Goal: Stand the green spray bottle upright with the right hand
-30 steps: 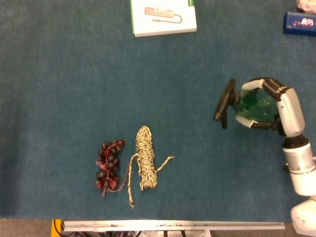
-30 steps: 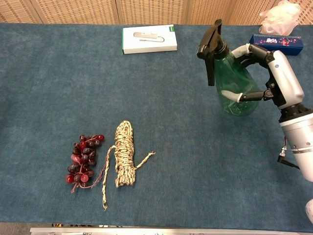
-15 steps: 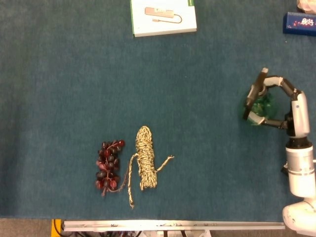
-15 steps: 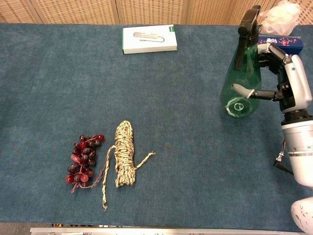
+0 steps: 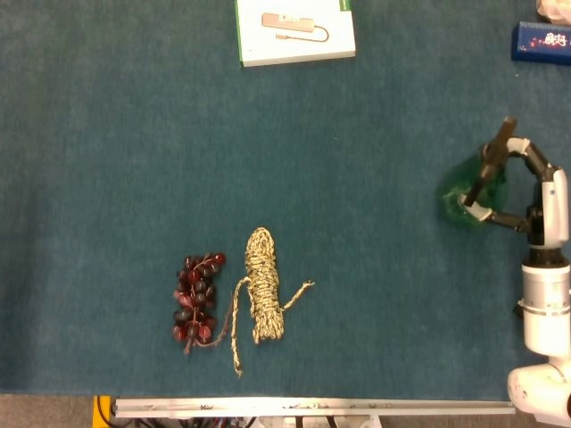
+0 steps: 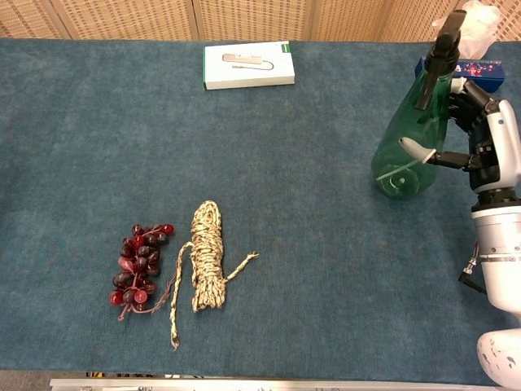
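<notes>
Nearest to the robot, at the front left part of the table with the dark blue-green cloth (image 6: 326, 269), lies a bunch of dark red grapes (image 6: 137, 266), and just beside it on its right lies a bundle of beige and brown twisted rope (image 6: 206, 259) with loose ends going out to both sides. On the right side, well apart from these two, the white and black right hand (image 6: 480, 122) holds the translucent green plastic spray bottle (image 6: 411, 142) with the black trigger head (image 6: 444, 50). The fingers are closed around the body of the bottle from the right, one white-tipped finger lying over its front. The bottle is tilted: its round base is toward the left and near the cloth, and the black head leans up and to the right; I cannot tell if the base touches the cloth. In the head view the bottle (image 5: 473, 187) and the hand (image 5: 535, 192) are seen from above at the right edge. Farther back, in the middle, lies a flat white box with green edge (image 6: 248, 64). At the far right corner is a dark blue rectangular box (image 6: 464, 68), and behind it a crumpled clear plastic bag (image 6: 472, 20). The left hand is not visible in either view.
</notes>
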You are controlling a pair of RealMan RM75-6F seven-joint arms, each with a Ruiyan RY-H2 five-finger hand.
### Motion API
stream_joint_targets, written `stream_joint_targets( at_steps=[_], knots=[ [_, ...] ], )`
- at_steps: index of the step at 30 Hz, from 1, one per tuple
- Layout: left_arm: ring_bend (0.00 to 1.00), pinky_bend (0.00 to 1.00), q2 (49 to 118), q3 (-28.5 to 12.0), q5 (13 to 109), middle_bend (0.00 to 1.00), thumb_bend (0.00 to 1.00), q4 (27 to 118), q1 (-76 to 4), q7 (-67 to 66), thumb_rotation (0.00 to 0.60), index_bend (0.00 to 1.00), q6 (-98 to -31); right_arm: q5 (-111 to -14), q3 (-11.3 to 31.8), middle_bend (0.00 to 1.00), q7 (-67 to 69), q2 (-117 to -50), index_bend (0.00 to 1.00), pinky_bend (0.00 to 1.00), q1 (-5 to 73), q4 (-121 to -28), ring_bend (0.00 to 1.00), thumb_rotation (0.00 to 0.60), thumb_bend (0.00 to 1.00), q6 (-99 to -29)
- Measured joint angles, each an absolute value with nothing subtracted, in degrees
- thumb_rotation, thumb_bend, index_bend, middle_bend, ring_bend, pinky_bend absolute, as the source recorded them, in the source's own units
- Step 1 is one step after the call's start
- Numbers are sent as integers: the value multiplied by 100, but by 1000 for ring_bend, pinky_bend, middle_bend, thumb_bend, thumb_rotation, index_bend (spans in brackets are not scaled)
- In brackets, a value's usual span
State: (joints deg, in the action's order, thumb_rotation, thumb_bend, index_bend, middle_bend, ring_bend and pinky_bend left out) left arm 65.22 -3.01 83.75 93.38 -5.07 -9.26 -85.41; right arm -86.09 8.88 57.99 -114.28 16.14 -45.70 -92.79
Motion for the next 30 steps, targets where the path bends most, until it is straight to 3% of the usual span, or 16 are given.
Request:
stream_joint_targets(
  at_steps=[12,30],
  knots=[
    [0,336,6523,-302,8372,0,903,9336,-508,-928,600,0,-8539,-8496,1015,438,6297,-11580,539,552,1559,-4116,323,600,62,-9199],
    [0,336,6525,-307,8369,0,904,9330,-513,-927,600,0,-8535,-8536,942,361,6505,-11709,386,552,1476,-3590,244,600,0,-9182]
  ],
)
